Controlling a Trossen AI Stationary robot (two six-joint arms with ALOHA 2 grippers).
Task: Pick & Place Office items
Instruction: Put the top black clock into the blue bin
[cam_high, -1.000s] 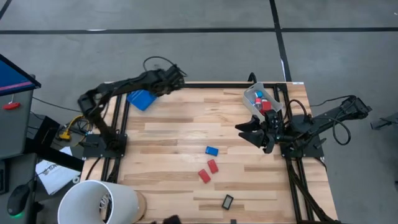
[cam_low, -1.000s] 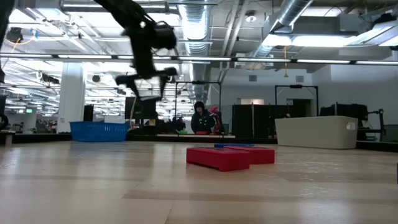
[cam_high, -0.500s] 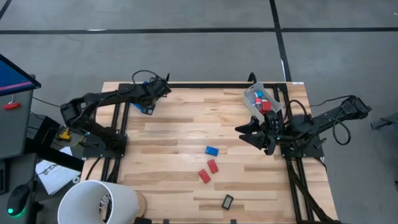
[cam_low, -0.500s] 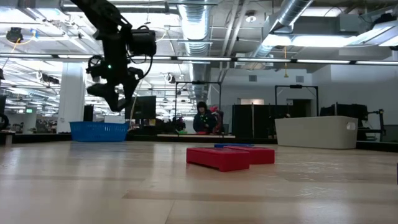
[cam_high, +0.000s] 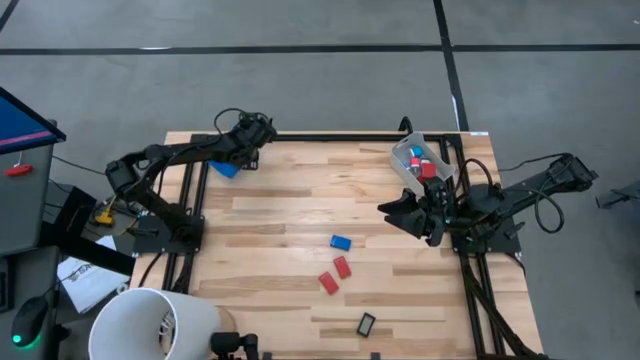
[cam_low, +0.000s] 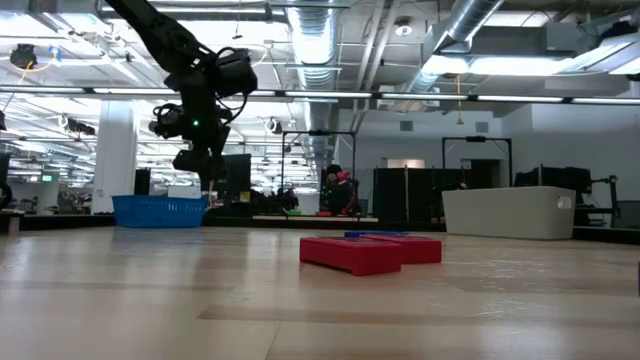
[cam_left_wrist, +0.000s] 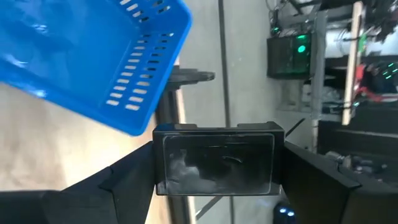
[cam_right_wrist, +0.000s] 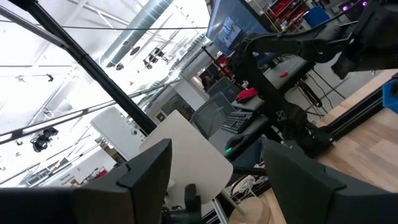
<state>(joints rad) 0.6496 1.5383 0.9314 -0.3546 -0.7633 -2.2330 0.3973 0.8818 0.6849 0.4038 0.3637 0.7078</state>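
Rectangle (cam_high: 366, 323), black with a light face, flat by the near edge of the table (cam_high: 280, 210), and beyond it two red blocks (cam_high: 328, 283) close together and a blue block (cam_high: 341, 242), none shifted since a second ago. Farther in on the right side, right gripper (cam_high: 392, 215) parked as before just in front of the clear bin (cam_high: 405, 165), fingers spread with nothing between them. At the far left corner, left gripper (cam_high: 260, 132) clamped on a second black rectangle (cam_left_wrist: 214, 158), up in the air by the far end of the blue tray (cam_high: 224, 168), drawn back leftward from its spot a second ago.
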